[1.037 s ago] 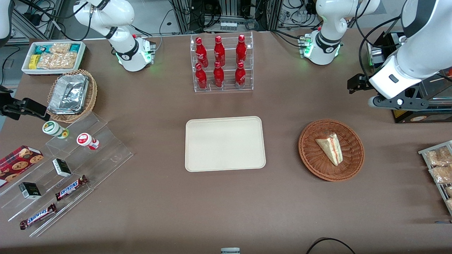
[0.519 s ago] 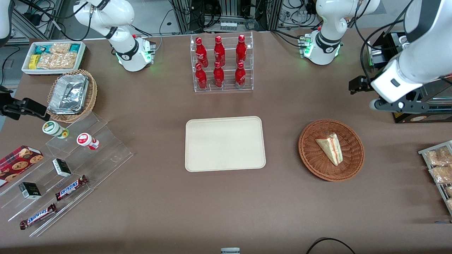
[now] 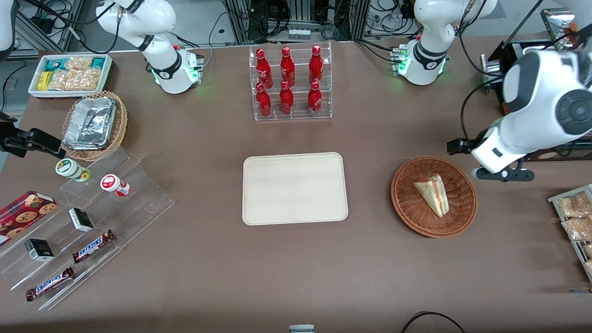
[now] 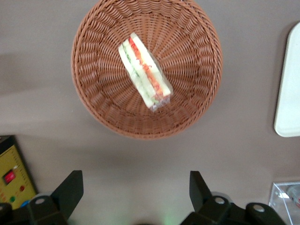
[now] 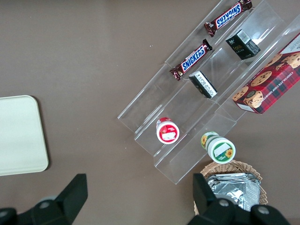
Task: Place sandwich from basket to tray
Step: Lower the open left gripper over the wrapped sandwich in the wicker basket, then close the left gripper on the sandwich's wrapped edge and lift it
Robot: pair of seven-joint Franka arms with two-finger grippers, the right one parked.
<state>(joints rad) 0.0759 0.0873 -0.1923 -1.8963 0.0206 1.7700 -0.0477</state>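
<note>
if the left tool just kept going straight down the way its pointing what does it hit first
Probably bare table just outside the basket rim, not the sandwich. The open tool points down beside the basket, toward the working arm's end; depth is unclear.

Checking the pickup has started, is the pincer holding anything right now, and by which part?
Nothing is held. The pincer hangs open above the table beside the basket, and the sandwich lies untouched inside it.

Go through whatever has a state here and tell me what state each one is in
sandwich: wrapped, lying in the basket, not gripped.
basket: holds only the sandwich.
tray: nothing on it.
gripper: open, above the table beside the basket, holding nothing.
red bottles: capped, upright in their clear rack.
</note>
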